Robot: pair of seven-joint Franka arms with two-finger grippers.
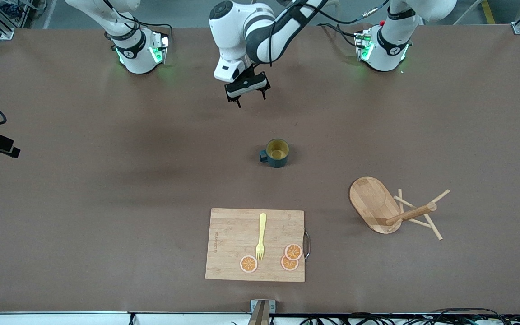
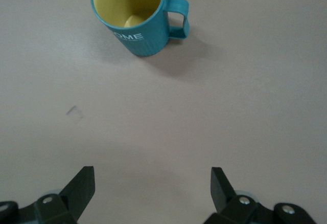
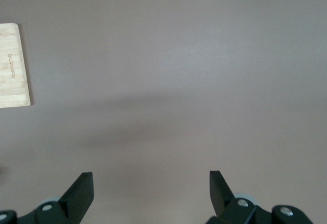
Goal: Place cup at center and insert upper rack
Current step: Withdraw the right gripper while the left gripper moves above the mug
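1. The right gripper (image 3: pixel 150 193) shows at the left edge of the front view; its wrist view shows it over bare table (image 1: pixel 84 189), fingers apart and holding nothing, with a corner of the board (image 3: pixel 14 65) in sight. This arm waits.
2. The board (image 1: pixel 233 243) lies nearer the camera than the cup, carrying a fork (image 1: pixel 261 237) and three orange slices (image 1: pixel 289 257). It is well apart from the cup and blocks nothing.
3. The left gripper (image 1: pixel 246 92) hangs over the table, between the robot bases and the cup, fingers spread wide and empty.
4. The cup (image 1: pixel 276 153) stands upright about mid-table, handle toward the right arm's end. It looks stiff, light and glazed, so likely slippery; pinching the rim wall or the handle (image 2: pixel 179 17) seems safest.
5. The rack (image 1: pixel 377 205) stands upright on its base, nearer the camera than the cup and toward the left arm's end. It looks like light, rigid wood with thin, breakable pegs; the post (image 1: pixel 411 213) is the sturdier hold.
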